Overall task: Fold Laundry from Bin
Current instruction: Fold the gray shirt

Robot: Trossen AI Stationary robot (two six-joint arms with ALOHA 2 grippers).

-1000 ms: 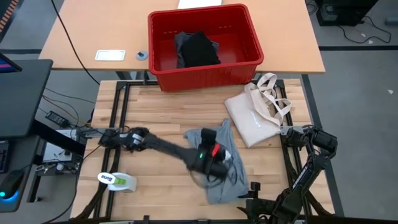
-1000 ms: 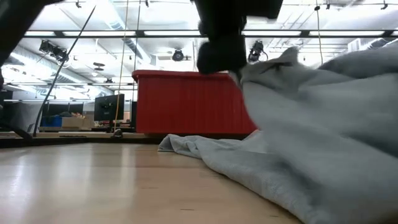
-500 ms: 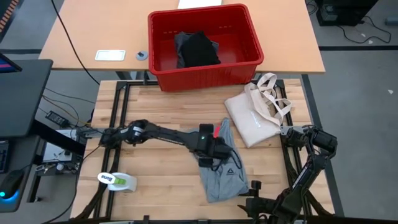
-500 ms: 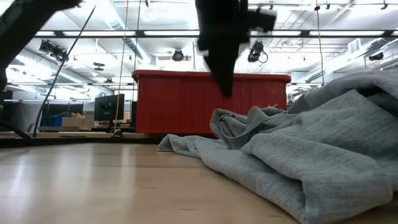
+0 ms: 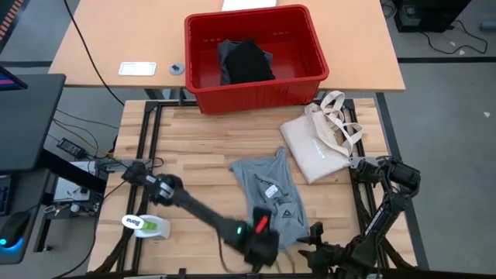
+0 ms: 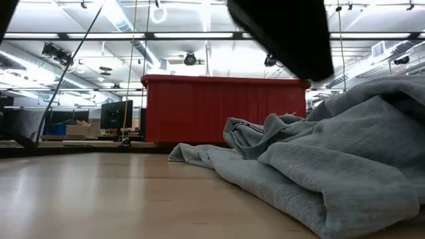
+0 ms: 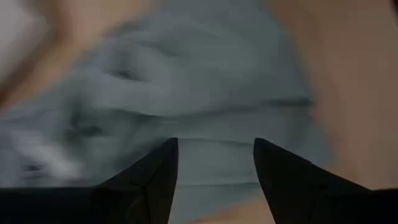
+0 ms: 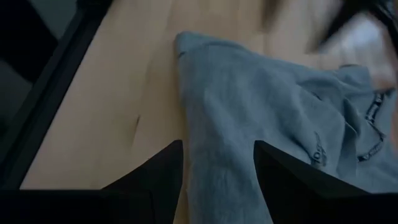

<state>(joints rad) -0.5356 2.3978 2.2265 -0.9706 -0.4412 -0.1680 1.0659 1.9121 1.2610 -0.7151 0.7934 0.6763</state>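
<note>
Released, grey T-shirt (image 5: 273,200) now lies lengthwise toward bin (image 5: 256,93).

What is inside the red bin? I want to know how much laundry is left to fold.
In the red bin, a small heap of black and dark grey clothing lies on the floor, with bare red bottom around it. Anything underneath it is covered, so further pieces cannot be ruled out.

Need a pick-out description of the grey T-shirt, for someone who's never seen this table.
Start at the red bin at the table's far edge. Nearer than it, on the wooden table, a grey T-shirt lies crumpled beside the cream tote bag. It alone is grey, with a small chest mark.
</note>
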